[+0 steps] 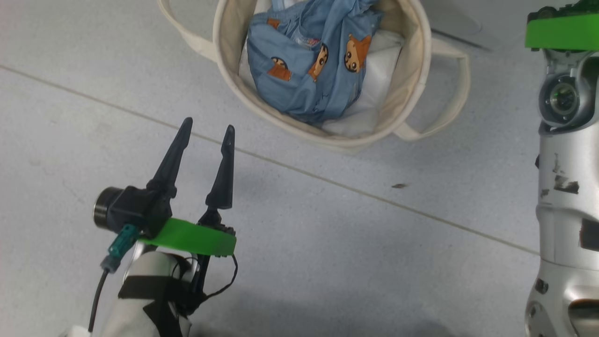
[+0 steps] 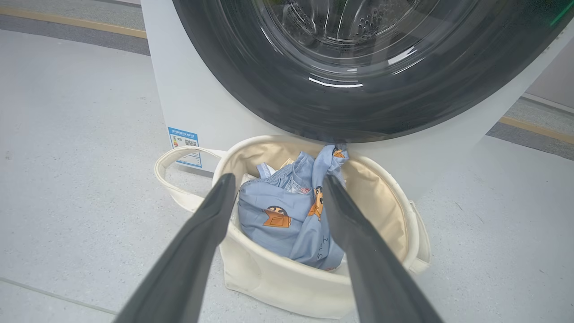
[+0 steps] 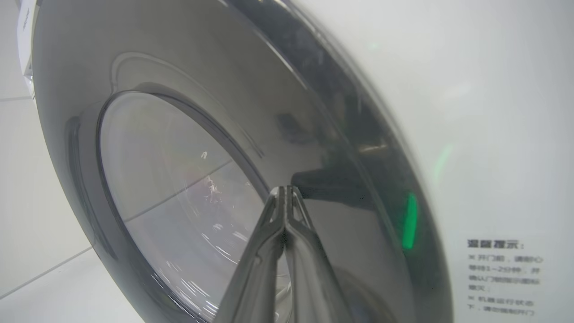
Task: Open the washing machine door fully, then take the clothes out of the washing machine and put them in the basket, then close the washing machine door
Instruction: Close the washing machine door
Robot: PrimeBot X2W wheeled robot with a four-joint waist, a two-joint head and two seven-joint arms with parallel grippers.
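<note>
The cream basket (image 1: 223,32) stands on the floor with the blue cartoon-print clothes (image 1: 304,61) piled inside it. My left gripper (image 1: 208,125) hovers open and empty, short of the basket's near rim. In the left wrist view its fingers (image 2: 279,178) frame the clothes (image 2: 287,211) and the basket (image 2: 287,278). Behind them the black-rimmed washing machine door (image 2: 358,103) lies against the white washing machine (image 2: 202,103). My right gripper (image 3: 285,188) is shut with nothing in it. Its tips sit at the door's glossy rim (image 3: 314,134), beside the glass bowl (image 3: 179,188).
A plain white sheet (image 1: 379,79) lies under the clothes in the basket. My right forearm (image 1: 566,187) rises along the right edge of the head view. Pale tiled floor (image 1: 327,243) surrounds the basket. A blue label (image 2: 184,143) marks the machine's lower front.
</note>
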